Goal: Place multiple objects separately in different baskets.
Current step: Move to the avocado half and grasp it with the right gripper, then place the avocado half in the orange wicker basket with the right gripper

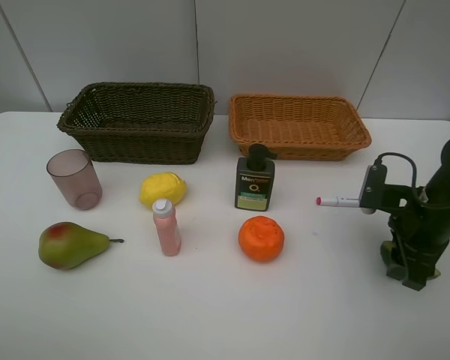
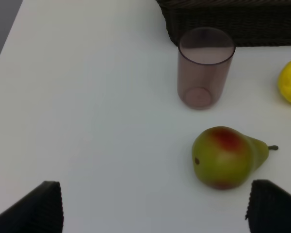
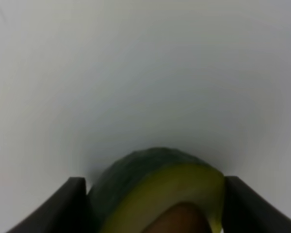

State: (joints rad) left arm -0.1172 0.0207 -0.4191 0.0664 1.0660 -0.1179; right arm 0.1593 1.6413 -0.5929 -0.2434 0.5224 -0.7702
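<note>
Right wrist view: right end effector (image 3: 155, 182) clamped narrow on the avocado half (image 3: 140, 187), jaws against both flanks, probably because the rounded skin gives purchase there. On the exterior high view it sits low at the counter (image 1: 210, 315), front-right of the tan basket (image 1: 300, 152). Can't tell if it's lifted. Left end effector (image 2: 157, 208) is wide open and empty beside the pear (image 2: 225, 158), well front-left of that basket, likely staged for its own pick.

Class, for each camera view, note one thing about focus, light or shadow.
Exterior high: even light, sharp, only a faint shadow under the orange. Left wrist: pear fairly crisp. Right wrist: avocado half too close, blurred.
</note>
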